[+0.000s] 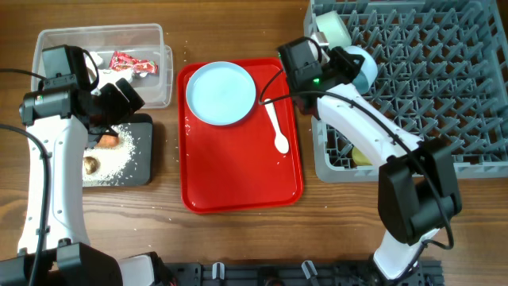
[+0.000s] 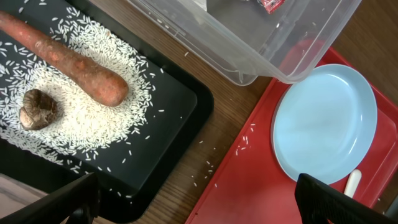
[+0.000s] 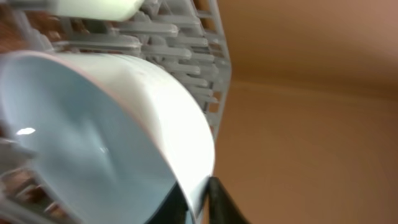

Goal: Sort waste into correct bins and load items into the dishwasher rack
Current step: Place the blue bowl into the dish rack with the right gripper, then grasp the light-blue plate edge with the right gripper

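While our right end effector [image 3: 199, 200] pinches the pale blue bowl [image 3: 93, 143] by a thin stretch of rim, the bowl hangs tilted over the left side of the dishwasher rack [image 1: 429, 71]. We judge that hold the weak point: the bowl's weight sits well off the fingers, so it could pivot or slip out. A second bowl [image 1: 332, 28] lies just beyond the held one, and a careless swing could knock it; the upright pegs under the end effector could also snag the rim. Open peg rows stretch away on the far side of the end effector, so there is room deeper in the rack. Our left end effector [image 2: 199, 200] hovers spread wide and empty above the black tray [image 2: 180, 106] holding the carrot [image 2: 74, 65], brown lump [image 2: 38, 109] and rice [image 2: 93, 124]. The clear tub [image 2: 249, 43] wall stands close ahead, leaving upward as its freest way.
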`<state>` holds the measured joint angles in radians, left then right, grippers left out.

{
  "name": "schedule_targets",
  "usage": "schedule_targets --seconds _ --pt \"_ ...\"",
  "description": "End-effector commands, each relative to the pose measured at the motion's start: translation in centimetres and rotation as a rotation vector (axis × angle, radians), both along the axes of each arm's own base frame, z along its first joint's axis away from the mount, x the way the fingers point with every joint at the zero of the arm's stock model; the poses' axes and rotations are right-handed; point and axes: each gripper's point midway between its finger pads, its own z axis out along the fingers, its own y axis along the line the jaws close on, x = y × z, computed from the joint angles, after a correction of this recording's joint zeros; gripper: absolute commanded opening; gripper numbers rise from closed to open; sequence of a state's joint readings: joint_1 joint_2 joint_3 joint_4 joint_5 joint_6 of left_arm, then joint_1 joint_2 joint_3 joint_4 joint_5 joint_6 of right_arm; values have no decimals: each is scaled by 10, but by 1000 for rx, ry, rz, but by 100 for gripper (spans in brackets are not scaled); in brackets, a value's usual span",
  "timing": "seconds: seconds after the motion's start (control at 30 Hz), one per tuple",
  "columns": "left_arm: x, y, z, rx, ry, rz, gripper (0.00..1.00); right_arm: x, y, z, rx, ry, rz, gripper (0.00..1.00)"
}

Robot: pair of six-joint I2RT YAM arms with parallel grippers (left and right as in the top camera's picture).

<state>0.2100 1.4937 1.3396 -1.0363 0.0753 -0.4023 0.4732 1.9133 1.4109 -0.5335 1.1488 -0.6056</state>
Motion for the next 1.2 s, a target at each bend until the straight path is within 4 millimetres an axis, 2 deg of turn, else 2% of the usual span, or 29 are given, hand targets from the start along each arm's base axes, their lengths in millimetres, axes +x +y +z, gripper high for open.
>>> schedule_targets --seconds 0.0,0.03,0.07,0.1,0.23,0.3,0.4,0.5,0.53,0.6,0.67,0.7,0.73,0.77,0.8,0.87,0.93,1.0,1.07,1.1,1.17 --pt "1 2 8 10 -24 7 100 -1 22 -26 78 68 74 47" --pt "1 3 8 10 -24 7 100 -2 25 -26 78 68 81 67" --pt "1 2 8 10 -24 7 100 -2 27 -26 71 76 89 98" --pt "1 3 8 10 -24 7 100 -2 27 -26 68 78 92 100" --pt "1 3 8 10 -24 7 100 -1 39 -23 83 52 115 100" --pt "1 2 8 10 -24 7 100 5 56 -4 136 -47 144 100" --pt "1 3 8 10 -24 7 100 17 75 46 283 -247 199 100" --pt "1 2 8 10 -24 7 100 17 92 66 446 -301 270 100" --pt "1 3 8 10 -24 7 100 13 102 65 516 -306 282 100" --pt "1 3 8 10 -24 7 100 -14 152 29 743 -124 367 100" --pt "1 2 8 10 -24 7 100 -47 195 -1 968 89 419 100" --pt "1 2 8 10 -24 7 100 -73 225 -12 1169 232 421 100" --pt "1 3 8 10 -24 7 100 -88 240 -15 1304 307 387 96" --pt "1 3 8 10 -24 7 100 -97 250 -14 1397 353 353 81" --pt "1 2 8 10 -24 7 100 -100 256 -12 1465 364 318 76" --pt "1 3 8 10 -24 7 100 -97 257 -4 1538 326 237 75" --pt "1 2 8 10 -24 7 100 -91 253 21 1611 299 136 70" --pt "1 3 8 10 -24 7 100 -76 239 57 1631 229 104 68" --pt "1 3 8 10 -24 7 100 -56 218 80 1608 114 81 68" --pt "1 3 8 10 -24 7 100 -47 208 82 1609 84 68 68" --pt "1 2 8 10 -24 7 100 -33 198 62 1595 92 12 67"
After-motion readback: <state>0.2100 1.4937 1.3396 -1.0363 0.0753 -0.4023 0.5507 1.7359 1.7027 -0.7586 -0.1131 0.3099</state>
